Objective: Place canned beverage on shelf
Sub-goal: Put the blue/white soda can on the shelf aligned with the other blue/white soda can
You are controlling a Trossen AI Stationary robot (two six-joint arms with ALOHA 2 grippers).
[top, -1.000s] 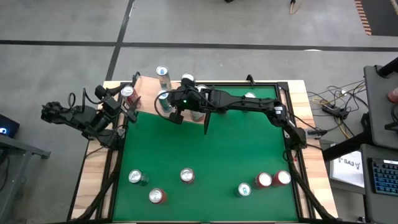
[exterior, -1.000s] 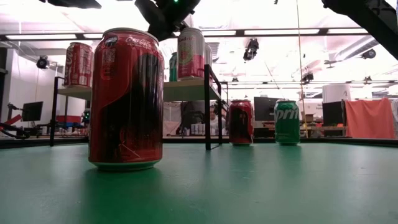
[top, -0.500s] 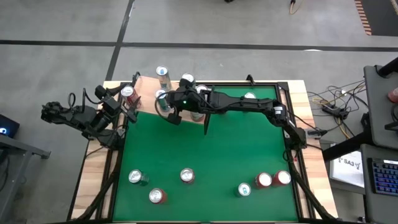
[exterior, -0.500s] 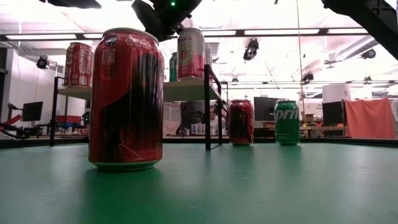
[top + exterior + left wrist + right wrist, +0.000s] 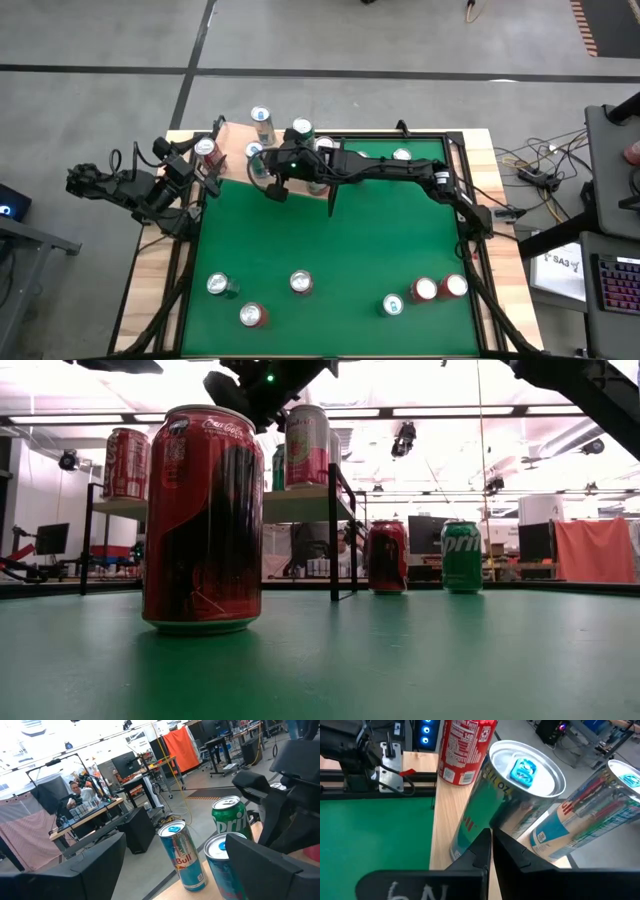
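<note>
Cans [image 5: 258, 153] crowded on the shelf [image 5: 236, 150] could be toppled by the right tool [image 5: 272, 186], which is shut.

Grey concrete floor [image 5: 330, 40] around worktop; bright ceiling strip lights [image 5: 440, 412]; orange cloth [image 5: 596, 550] draped far right; desks with monitors [image 5: 50, 538].

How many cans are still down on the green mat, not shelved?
7 visible. Front row: left green can, red can, middle red can, green can, red-topped can, rightmost can. Back can beside the right arm; it may hide others.
</note>
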